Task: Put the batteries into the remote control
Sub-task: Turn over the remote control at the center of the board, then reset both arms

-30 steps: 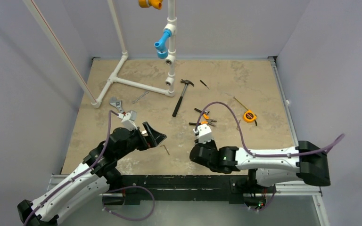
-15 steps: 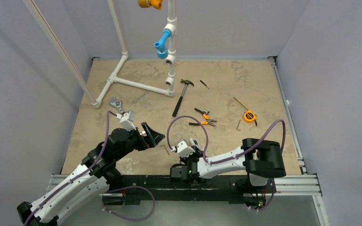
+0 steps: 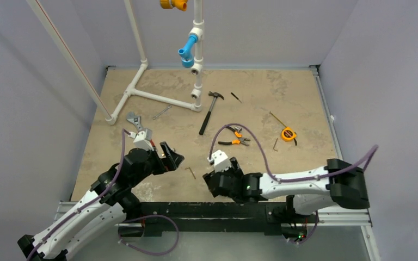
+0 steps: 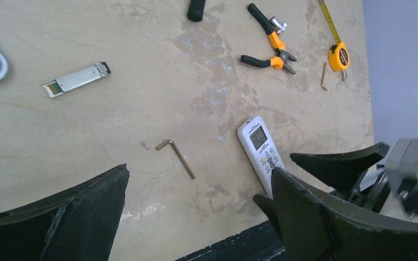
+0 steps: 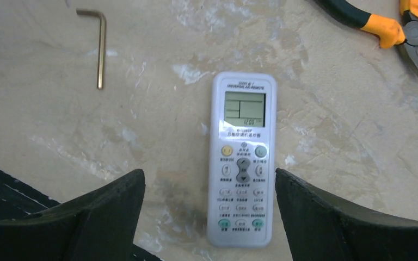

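The right end effector [image 5: 208, 173] stands with its fingers spread and holds nothing. The remote control [image 5: 243, 157] lies flat on the tabletop [image 5: 60, 125] directly between them. It is face up, with its grey display lit and showing digits. The long axis of the remote control runs parallel to the fingers, with the button end toward the wrist and the display end pointing away. The handset sits off-centre in the gap. It is just beside the finger on the pliers [image 5: 381, 27] side, where contact cannot be confirmed, and it is clearly apart from the finger on the hex key [image 5: 99, 43] side. The left end effector [image 4: 200, 171] is also spread wide and empty. It hangs over bare tabletop, and the remote control lies ahead of it toward the right arm. The right arm is therefore the nearer one. The batteries are not visible in any view. The lit display suggests that they are probably already seated inside the handset.
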